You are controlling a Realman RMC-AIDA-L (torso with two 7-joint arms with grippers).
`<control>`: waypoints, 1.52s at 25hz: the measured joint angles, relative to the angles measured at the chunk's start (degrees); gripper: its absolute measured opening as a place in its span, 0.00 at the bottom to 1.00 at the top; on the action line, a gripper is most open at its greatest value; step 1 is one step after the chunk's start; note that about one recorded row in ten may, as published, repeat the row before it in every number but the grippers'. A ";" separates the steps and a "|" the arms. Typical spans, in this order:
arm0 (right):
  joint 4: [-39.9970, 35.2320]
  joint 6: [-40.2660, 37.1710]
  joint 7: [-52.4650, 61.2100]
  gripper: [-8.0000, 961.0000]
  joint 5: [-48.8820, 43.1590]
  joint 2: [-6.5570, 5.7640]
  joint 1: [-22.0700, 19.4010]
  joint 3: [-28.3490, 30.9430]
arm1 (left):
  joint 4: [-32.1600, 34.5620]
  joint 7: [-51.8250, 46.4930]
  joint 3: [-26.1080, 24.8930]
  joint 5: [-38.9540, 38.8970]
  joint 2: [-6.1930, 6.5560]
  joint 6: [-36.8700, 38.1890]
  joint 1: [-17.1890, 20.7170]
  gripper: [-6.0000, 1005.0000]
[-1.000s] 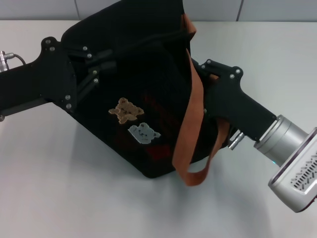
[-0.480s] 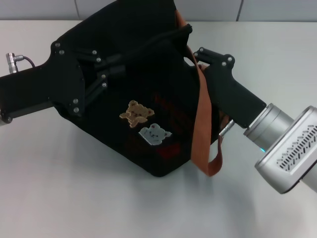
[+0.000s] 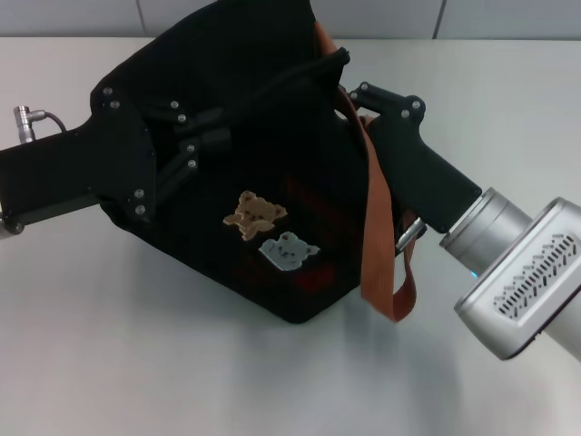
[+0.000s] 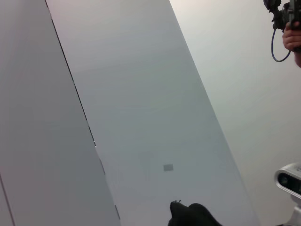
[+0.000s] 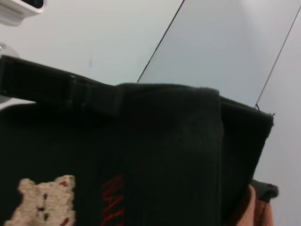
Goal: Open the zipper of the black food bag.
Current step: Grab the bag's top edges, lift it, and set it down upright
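Note:
The black food bag (image 3: 263,209) sits tilted on the white table, its tan and white bear patches (image 3: 270,227) facing me. My left gripper (image 3: 213,132) reaches in from the left and is shut on the bag's fabric near its upper side. My right gripper (image 3: 356,94) sits at the bag's top right corner, beside the top edge (image 3: 304,74). The zipper cannot be told apart from the black fabric there. An orange-brown strap (image 3: 379,227) hangs down over the right arm. In the right wrist view the bag (image 5: 160,155) fills the lower half of the frame with a bear patch (image 5: 42,200).
The white table (image 3: 182,372) spreads around the bag, with a pale wall (image 3: 472,18) at its back. The left wrist view shows mostly wall panels (image 4: 141,108) and a scrap of black fabric (image 4: 193,214).
The bag has swung and shifted to the right with both grippers on it. The strap loop has risen from the table. The right arm has drawn in toward the bag.

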 joint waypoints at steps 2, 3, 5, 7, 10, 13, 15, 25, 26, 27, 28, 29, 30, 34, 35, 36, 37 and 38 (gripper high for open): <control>0.20 -0.44 2.14 0.32 -1.83 -0.08 -1.15 0.18 | 0.00 -0.24 -0.47 -0.13 0.01 0.05 0.12 0.08; 0.20 -0.44 2.14 0.32 -1.83 -0.08 -1.15 0.18 | 0.00 -0.24 -0.47 -0.13 0.01 0.05 0.12 0.08; -0.02 -1.06 4.80 0.32 -3.29 -0.24 -1.94 0.36 | 0.00 -0.41 -1.33 -0.17 0.11 0.05 0.21 0.08; -1.76 -2.85 10.28 0.32 -5.99 -0.44 -3.02 0.03 | 0.11 -0.47 -2.69 -0.19 0.32 0.05 0.25 0.08; -4.29 -4.67 15.39 0.32 -8.60 -0.49 -3.96 -0.11 | 0.29 -0.48 -3.78 -0.19 0.61 0.03 0.27 0.08; -8.97 -7.83 24.25 0.32 -11.92 -0.50 -5.34 -0.15 | 0.37 -0.49 -4.44 -0.22 1.39 -0.04 0.27 0.08; -12.68 -10.05 32.18 0.32 -14.10 -0.51 -6.09 -0.16 | 0.41 -0.50 -4.46 -0.22 1.93 -0.01 0.15 0.08; -9.29 -5.13 36.56 0.32 -15.66 -0.14 -3.26 -0.03 | 0.53 -0.40 -3.56 -0.03 3.05 -0.15 -1.64 0.08; -9.29 -5.13 36.56 0.32 -15.66 -0.14 -3.26 -0.03 | 0.53 -0.40 -3.56 -0.03 3.05 -0.15 -1.64 0.08; -7.09 -2.04 36.91 0.32 -15.66 -0.09 -1.58 0.31 | 0.54 -0.32 -3.56 -0.04 3.07 -0.13 -1.73 0.08; -7.09 -2.04 36.91 0.32 -15.66 -0.09 -1.58 0.31 | 0.54 -0.26 -3.57 -0.06 3.06 -0.12 -1.82 0.08; -6.30 -1.08 36.97 0.32 -15.66 -0.07 -1.02 0.36 | 0.54 -0.21 -3.57 -0.07 3.04 -0.12 -1.86 0.08; -4.26 1.07 36.96 0.32 -15.50 -0.04 0.36 0.63 | 0.54 -0.02 -3.59 -0.07 2.91 -0.10 -1.93 0.08; -2.17 4.28 36.68 0.32 -15.54 -0.02 1.87 2.73 | 0.54 0.52 -3.61 -0.06 2.73 -0.20 -1.93 0.08; -1.55 6.18 36.67 0.32 -15.65 -0.02 2.58 3.99 | 0.54 0.82 -3.61 -0.03 2.71 -0.42 -1.89 0.08; -1.55 6.18 36.67 0.32 -15.65 -0.02 2.58 3.99 | 0.54 0.82 -3.61 -0.03 2.71 -0.42 -1.89 0.08; -1.44 6.66 36.67 0.32 -15.65 -0.01 2.84 4.24 | 0.54 0.86 -3.62 0.00 2.79 -0.49 -1.81 0.08; -1.44 6.66 36.67 0.32 -15.65 -0.01 2.84 4.24 | 0.54 0.86 -3.62 0.00 2.79 -0.49 -1.81 0.08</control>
